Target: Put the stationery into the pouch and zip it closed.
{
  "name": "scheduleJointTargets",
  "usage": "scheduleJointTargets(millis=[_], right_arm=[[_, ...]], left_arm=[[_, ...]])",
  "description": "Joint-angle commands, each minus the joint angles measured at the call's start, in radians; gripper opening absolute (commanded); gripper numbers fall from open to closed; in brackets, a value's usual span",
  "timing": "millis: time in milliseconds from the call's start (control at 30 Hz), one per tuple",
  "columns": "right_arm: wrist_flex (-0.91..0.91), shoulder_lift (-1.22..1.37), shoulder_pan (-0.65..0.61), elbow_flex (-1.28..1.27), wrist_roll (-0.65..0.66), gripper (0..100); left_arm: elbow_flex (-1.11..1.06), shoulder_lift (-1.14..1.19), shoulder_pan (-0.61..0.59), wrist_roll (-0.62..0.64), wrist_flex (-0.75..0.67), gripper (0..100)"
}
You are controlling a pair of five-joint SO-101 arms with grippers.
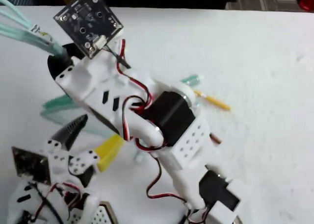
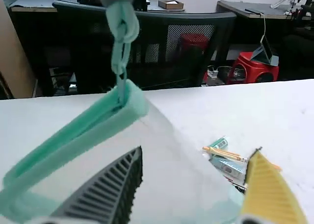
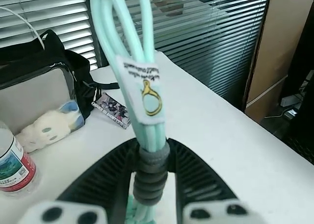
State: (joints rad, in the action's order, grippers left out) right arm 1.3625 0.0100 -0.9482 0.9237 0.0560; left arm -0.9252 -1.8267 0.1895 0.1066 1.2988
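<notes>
Closest to the lens in the high view is the right arm, sloping from the near edge up to the far left corner. There its right hand (image 1: 60, 55) is clamped on the pouch's mint cord (image 1: 19, 25). Below it lies the pouch (image 1: 56, 104), a clear film body with a mint-green band along one edge, partly hidden by the arm. The left hand (image 1: 92, 140) sits just beside that band, its black and yellow fingers spread wide and holding nothing. The stationery (image 1: 212, 100), a yellow pencil and a mint-capped pen among it, lies out on the white tabletop (image 1: 265, 52) on the far side of the arm, so loading has not begun.

Left wrist view: the mint band (image 2: 88, 126) runs slantwise past the black finger, the cord rising from its end, and clear film spreads between the two fingers. The pens (image 2: 223, 158) lie near the yellow finger, outside the film. Whether the zip is open I cannot tell.

Right wrist view: black jaws pinch a grey collar (image 3: 149, 177) binding the cords below a white label (image 3: 144, 94).

I judge this the holding-and-opening step. Next, the mouth must be parted while the cord is kept taut, and then the left hand can close on a pen.
</notes>
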Motion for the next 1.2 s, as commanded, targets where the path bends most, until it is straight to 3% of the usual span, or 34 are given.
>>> scheduleJointTargets(millis=[0,167,400,567,833,933,1167], right_arm=[[-0.025,-0.016,-0.005,0.012,-0.009,1.7],[-0.061,-0.008,0.038,0.014,0.0,1.7],[-0.231,-0.007,0.197,0.012,0.0,1.7],[-0.234,-0.007,0.237,0.006,0.0,1.7],[0.012,-0.007,0.246,0.005,0.002,1.7],[0.09,-0.007,0.252,0.005,0.006,1.7],[0.211,0.012,0.255,0.005,0.238,1.7]], left_arm=[[-0.052,0.01,-0.03,0.012,-0.048,34],[-0.055,0.005,-0.133,0.011,-0.035,34],[-0.094,0.005,-0.34,0.006,-0.02,34],[-0.229,0.005,-0.446,0.006,-0.166,34],[-0.512,0.008,-0.489,0.006,-0.562,34],[-0.523,0.01,-0.484,0.006,-0.611,34],[-0.523,0.01,-0.483,0.012,-0.64,32]])
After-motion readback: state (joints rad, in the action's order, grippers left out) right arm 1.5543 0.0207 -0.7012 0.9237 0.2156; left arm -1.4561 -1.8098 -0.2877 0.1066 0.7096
